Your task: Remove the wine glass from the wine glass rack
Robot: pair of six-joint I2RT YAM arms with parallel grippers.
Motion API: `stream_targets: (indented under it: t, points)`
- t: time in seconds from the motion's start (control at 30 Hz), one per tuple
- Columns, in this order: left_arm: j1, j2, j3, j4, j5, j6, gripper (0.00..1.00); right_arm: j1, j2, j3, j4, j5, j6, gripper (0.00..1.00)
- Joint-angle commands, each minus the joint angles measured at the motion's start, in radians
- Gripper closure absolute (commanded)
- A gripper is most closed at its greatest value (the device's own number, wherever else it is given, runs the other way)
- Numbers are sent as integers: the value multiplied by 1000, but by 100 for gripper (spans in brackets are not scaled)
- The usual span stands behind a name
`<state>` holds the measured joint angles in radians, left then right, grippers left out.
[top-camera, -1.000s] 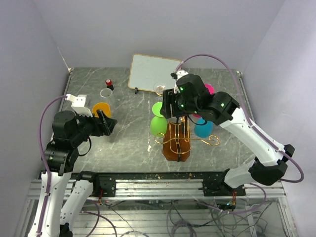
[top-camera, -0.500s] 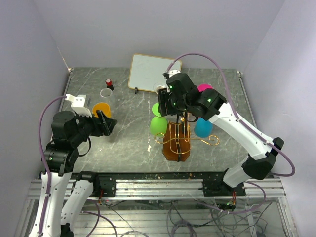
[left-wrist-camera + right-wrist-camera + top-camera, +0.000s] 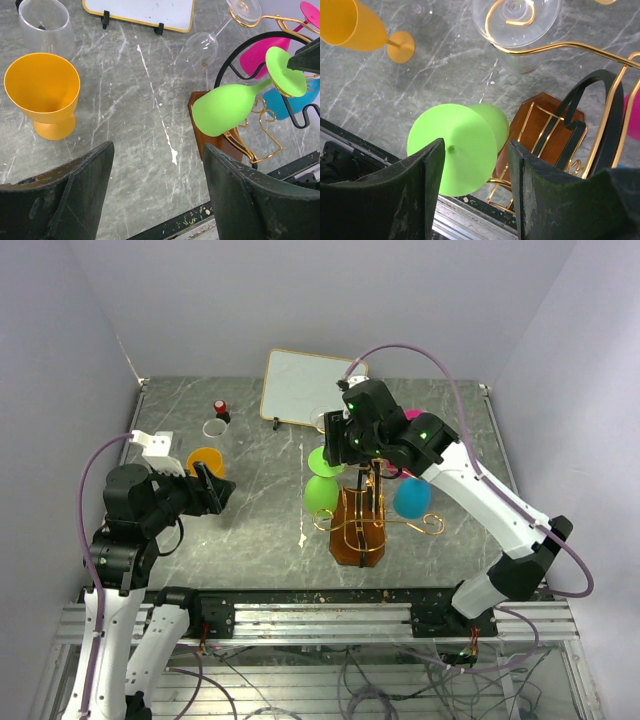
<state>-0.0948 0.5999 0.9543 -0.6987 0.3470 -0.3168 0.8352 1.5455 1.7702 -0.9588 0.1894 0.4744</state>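
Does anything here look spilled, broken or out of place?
Nothing is spilled or broken. Only a pale streak on the grey marbled table, left of the brown wooden wine glass rack, stands out; stain or chip, I cannot tell.

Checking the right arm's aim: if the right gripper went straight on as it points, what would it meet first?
The round foot of the green glass, hanging on the rack, sits straight ahead between the right gripper's open jaws. Depth is unclear, but nothing else seems to lie between.
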Motion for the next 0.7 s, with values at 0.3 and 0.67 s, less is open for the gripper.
stream_targets:
  t: [0.3,0.67]
  points:
    - [27,12,-8,47,37,17,19,-48,25,-53,32,-108,87,53]
    - [30,18,-6,45,40,18,19,-65,22,-77,22,-135,118,56]
